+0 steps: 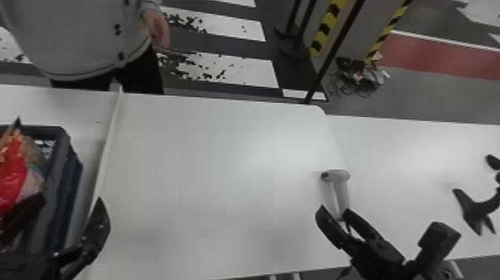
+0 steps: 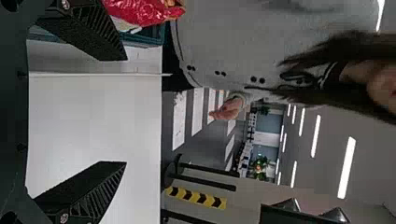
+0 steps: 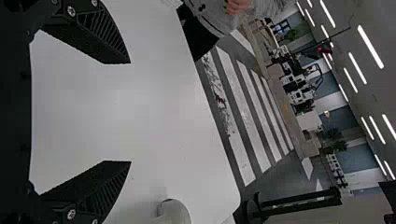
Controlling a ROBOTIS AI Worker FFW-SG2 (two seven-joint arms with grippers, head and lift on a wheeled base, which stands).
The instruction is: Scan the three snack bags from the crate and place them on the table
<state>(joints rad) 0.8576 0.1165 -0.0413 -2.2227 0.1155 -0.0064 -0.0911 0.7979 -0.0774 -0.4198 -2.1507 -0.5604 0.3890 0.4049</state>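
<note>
"One red snack bag (image 1: 13,175) catches my eye. Where is it?"

"In the dark crate (image 1: 69,178) on the robot's left, rising above the rim. Other packaging is bunched up beside it, but I can't tell how many bags that makes."

"And the left pincer (image 1: 71,198)?"

"Wide. Its fingers stand well apart, one in front of the crate and the red bag, the other over near the pale upright strip (image 1: 108,149) that runs across the table (image 1: 223,167). I can't tell whether the nearer finger touches anything there."

"What about the right pincer (image 1: 333,209)?"

"Wide as well; the right wrist view makes that plain. It's above the table on the robot's right, just beside the pale scanner (image 1: 336,175)."

"Is it gripping that?"

"No, the scanner lies outside the gap, near one finger. Farther to the right, a black curved object (image 1: 474,206) rests on the white surface."
</note>
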